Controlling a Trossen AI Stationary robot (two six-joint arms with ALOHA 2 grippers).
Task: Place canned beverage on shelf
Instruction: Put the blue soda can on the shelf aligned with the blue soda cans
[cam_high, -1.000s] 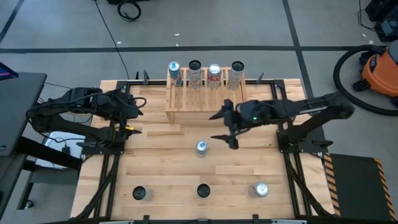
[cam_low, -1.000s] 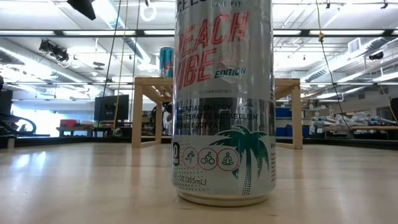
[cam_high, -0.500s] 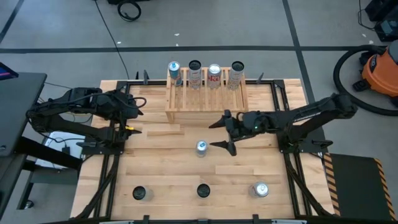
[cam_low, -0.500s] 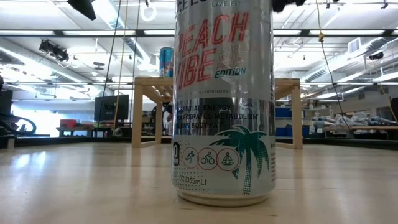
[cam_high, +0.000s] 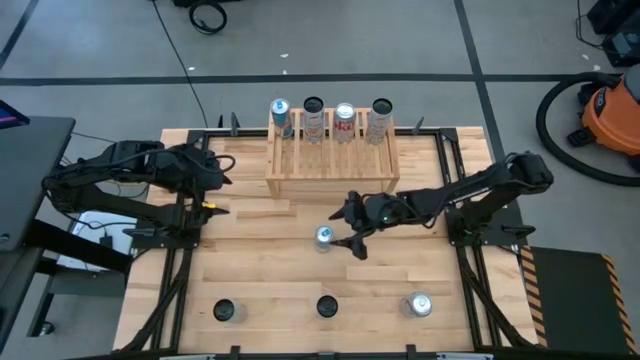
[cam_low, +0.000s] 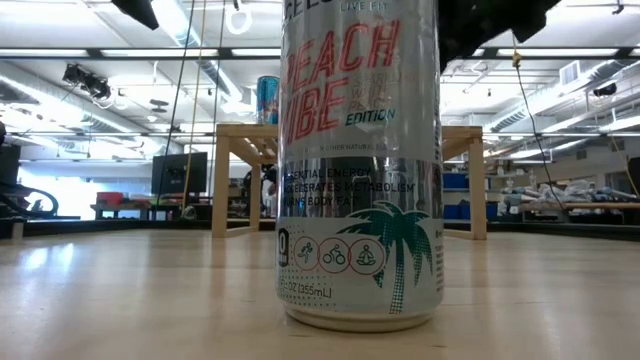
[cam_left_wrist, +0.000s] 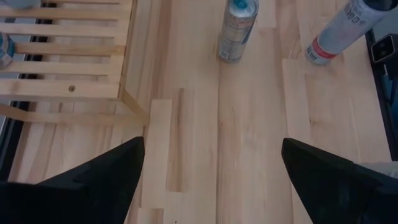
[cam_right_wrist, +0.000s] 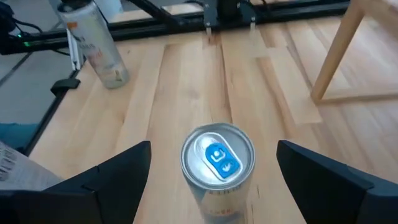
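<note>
plank desk (cam_high: 260, 270), light wood, carrying all items. shelf (cam_high: 331, 158): low slatted light-wood rack at the far middle of the desk, upright. on its far edge, four cans in a row: one blue-topped (cam_high: 281, 116), one dark-topped (cam_high: 313, 118), one with a red-marked body (cam_high: 344, 121), one dark-topped at the right end (cam_high: 380, 119). centre can (cam_high: 324, 237): silver beverage can with a blue tab, upright on the desk in front of the shelf, well apart from it; in the right wrist view (cam_right_wrist: 217, 163) it stands between the two dark fingers without touching either. along the near edge of the desk, three more cans, well apart from each other: dark-topped at left (cam_high: 224, 311), dark-topped in the middle (cam_high: 327, 306), silver-topped at right (cam_high: 418, 304); the middle one fills the low view, printed with a palm tree (cam_low: 360, 200). right hand (cam_high: 349, 230): reached in from the right, just beside the centre can, fingers spread wide to either side of it, holding nothing. left hand (cam_high: 222, 174): at the left side of the desk, near the shelf's left end, fingers wide apart, holding nothing. off the desk, at the right: orange vacuum cleaner (cam_high: 612, 112) with a dark hose on the floor.
</note>
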